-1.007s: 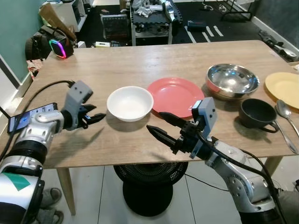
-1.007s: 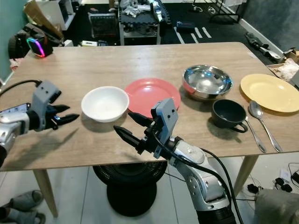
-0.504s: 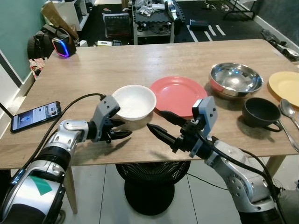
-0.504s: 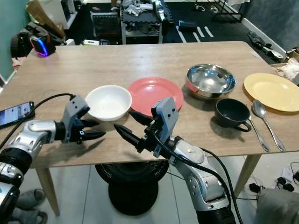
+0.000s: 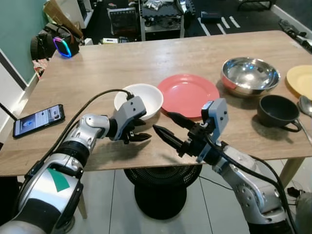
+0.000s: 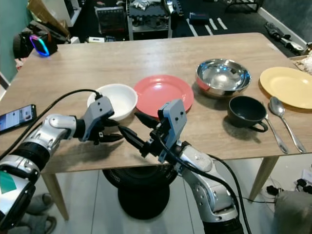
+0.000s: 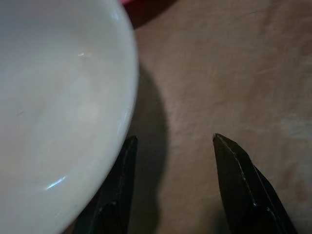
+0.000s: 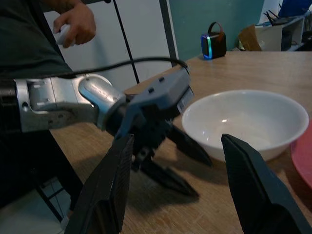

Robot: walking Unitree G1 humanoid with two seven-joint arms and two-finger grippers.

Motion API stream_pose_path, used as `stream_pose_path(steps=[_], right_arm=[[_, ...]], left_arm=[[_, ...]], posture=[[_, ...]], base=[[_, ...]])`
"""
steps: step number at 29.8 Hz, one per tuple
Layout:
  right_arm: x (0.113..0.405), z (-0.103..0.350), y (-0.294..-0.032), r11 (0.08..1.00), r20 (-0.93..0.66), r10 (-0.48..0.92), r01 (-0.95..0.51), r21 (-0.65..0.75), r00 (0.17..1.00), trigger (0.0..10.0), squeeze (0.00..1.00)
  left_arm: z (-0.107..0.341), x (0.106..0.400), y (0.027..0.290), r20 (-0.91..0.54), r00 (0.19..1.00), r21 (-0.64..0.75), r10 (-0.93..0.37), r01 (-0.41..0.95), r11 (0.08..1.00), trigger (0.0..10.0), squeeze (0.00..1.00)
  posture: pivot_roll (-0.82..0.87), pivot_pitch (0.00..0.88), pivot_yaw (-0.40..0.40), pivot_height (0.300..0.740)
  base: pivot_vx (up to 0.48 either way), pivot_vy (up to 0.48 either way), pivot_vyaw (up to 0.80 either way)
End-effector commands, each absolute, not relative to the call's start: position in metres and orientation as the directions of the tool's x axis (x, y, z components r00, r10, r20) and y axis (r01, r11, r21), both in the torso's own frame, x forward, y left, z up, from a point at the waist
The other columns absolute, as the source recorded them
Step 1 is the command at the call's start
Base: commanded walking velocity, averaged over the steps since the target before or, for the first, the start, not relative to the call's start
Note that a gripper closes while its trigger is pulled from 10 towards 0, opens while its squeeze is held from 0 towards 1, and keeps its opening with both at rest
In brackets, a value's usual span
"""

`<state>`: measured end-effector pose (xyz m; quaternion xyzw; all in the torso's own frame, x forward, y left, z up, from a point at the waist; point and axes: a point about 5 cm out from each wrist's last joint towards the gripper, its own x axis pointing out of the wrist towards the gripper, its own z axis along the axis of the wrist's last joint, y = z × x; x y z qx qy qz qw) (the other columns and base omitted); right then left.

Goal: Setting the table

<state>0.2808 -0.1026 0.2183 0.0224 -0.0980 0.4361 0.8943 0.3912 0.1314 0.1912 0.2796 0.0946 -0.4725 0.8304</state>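
Hovering low over the wooden table (image 5: 161, 58), the left gripper (image 5: 139, 131) sits just beside the near rim of the white bowl (image 5: 139, 100), jaws parted and holding nothing. The right gripper (image 5: 168, 129) faces it, jaws wide and empty, near the red plate (image 5: 189, 94) next to the bowl.

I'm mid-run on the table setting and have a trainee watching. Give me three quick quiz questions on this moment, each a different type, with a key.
1. True or false: the left tool is shut on the white bowl.
2. Multiple choice: what lies directly right of the white bowl? A) the steel bowl B) the red plate C) the phone
3. Fill in: the spoon lies between the black cup and the ______ plate.

Key:
1. False; its fingers are open at the bowl's near rim.
2. B, the red plate.
3. Yellow.
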Motion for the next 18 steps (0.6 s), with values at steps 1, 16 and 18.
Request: stream_pose_path(steps=[1,16,18], right_arm=[[0.277,0.216,-0.101,0.610,0.192,0.781,-0.791,-0.034,0.594,10.0,0.00],[0.274,0.214,-0.101,0.614,0.195,0.775,-0.789,-0.011,0.601,10.0,0.00],[0.274,0.214,-0.101,0.615,0.195,0.775,-0.789,-0.011,0.601,10.0,0.00]], left_arm=[[0.189,0.392,0.140,-0.451,0.561,0.403,-0.694,0.822,0.403,10.0,0.00],[0.227,0.404,0.208,-0.304,0.855,0.632,-0.420,0.511,0.583,10.0,0.00],[0.226,0.403,0.202,-0.325,0.816,0.600,-0.478,0.568,0.563,10.0,0.00]], posture=[[-0.04,0.172,0.182,0.740],[-0.02,0.171,0.181,0.740],[-0.01,0.166,0.182,0.740]], base=[[0.000,0.000,0.00],[0.000,0.000,0.00],[0.000,0.000,0.00]])
